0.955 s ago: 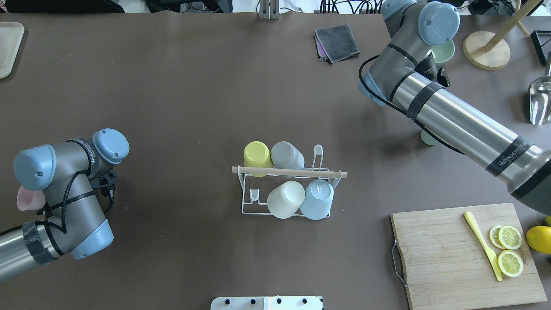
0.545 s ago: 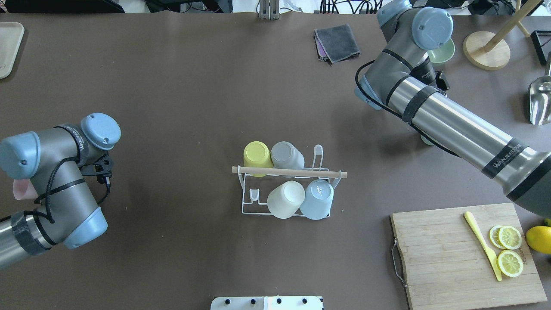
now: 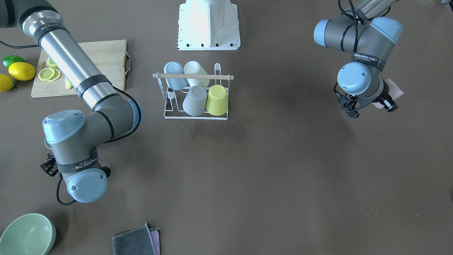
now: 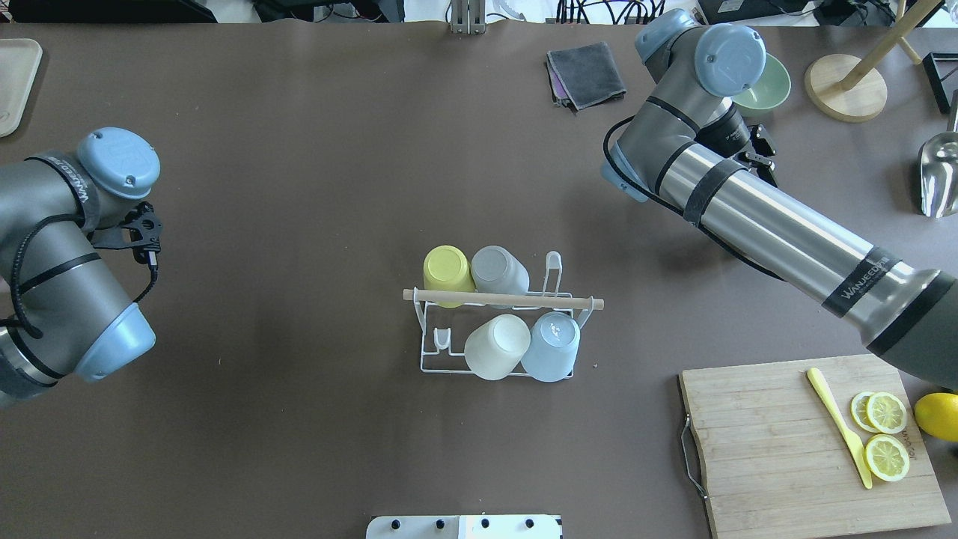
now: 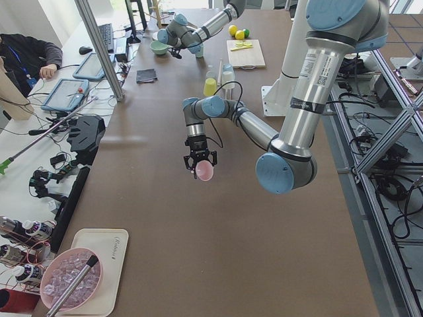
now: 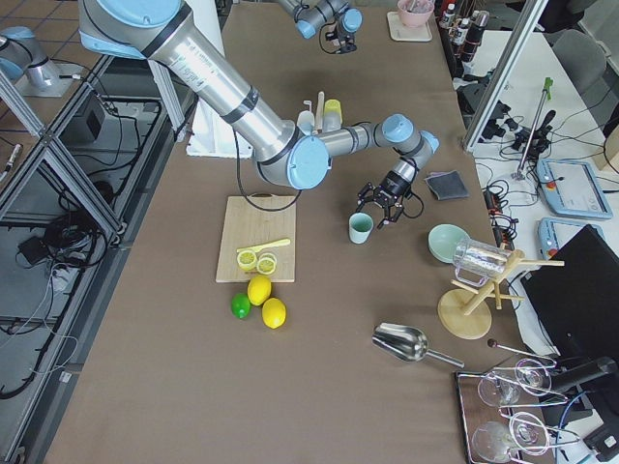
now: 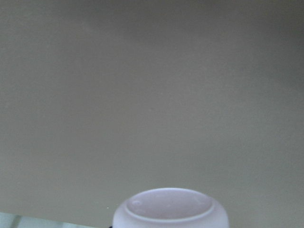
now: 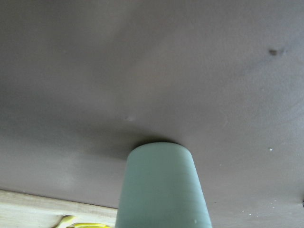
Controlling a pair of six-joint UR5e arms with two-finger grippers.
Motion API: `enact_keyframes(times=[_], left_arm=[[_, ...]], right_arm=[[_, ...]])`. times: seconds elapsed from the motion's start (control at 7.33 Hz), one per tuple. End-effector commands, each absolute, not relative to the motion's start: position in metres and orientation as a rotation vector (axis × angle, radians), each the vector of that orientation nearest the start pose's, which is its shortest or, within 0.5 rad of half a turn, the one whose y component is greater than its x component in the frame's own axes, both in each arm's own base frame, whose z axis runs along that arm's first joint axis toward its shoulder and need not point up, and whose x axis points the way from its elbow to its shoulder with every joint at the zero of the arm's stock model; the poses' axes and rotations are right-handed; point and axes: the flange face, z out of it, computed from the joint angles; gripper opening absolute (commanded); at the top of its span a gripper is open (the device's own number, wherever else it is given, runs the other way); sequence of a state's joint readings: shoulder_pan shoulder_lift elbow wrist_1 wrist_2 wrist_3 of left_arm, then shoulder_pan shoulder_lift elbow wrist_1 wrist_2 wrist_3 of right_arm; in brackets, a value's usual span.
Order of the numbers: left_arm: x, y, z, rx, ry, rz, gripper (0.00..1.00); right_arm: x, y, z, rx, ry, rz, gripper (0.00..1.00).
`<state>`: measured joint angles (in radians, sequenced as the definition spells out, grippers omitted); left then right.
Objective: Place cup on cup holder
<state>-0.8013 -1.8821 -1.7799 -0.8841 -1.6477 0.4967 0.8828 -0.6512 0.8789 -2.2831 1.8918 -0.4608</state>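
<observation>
The white wire cup holder [image 4: 432,358] with a wooden rod stands mid-table and also shows in the front view [image 3: 193,75]. It holds a yellow [image 4: 447,266], a grey [image 4: 497,269], a cream [image 4: 495,346] and a blue cup [image 4: 551,346]. My left gripper [image 5: 200,162] is shut on a pink cup [image 5: 204,173], held sideways above the table far to the holder's left; the cup also shows in the front view [image 3: 394,89]. A green cup [image 6: 361,228] stands upright on the table, right in front of my right gripper [image 6: 385,205]. That gripper is open.
A cutting board [image 4: 801,442] with lemon slices and a yellow knife lies at the near right. A green bowl [image 4: 765,84], a folded grey cloth [image 4: 586,72] and a wooden stand [image 4: 846,86] sit along the far edge. A metal scoop [image 4: 939,172] lies at the right.
My left arm has swung to the left and toward the far side, and the pink cup has left the overhead view. My right wrist has moved only a little.
</observation>
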Motion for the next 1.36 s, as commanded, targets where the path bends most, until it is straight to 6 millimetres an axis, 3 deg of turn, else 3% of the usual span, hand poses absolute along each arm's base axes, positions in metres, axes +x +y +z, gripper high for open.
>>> enact_keyframes(times=[0.0,0.41,0.68,1.23], left_arm=[[0.262,-0.514,0.455,-0.088,0.07,1.19,0.33],[0.249,-0.54,0.41,0.075,0.077,1.141,0.33],[0.235,-0.541,0.381,0.147,0.079,1.121,0.33],[0.214,-0.546,0.371,0.292,0.055,1.087,0.33]], right_arm=[[-0.414,-0.65,0.469,-0.547,-0.227,-1.081,0.99],[-0.425,-0.642,0.475,-0.559,-0.217,-1.145,0.99],[-0.425,-0.642,0.479,-0.568,-0.216,-1.194,0.99],[-0.432,-0.635,0.486,-0.591,-0.219,-1.216,0.99]])
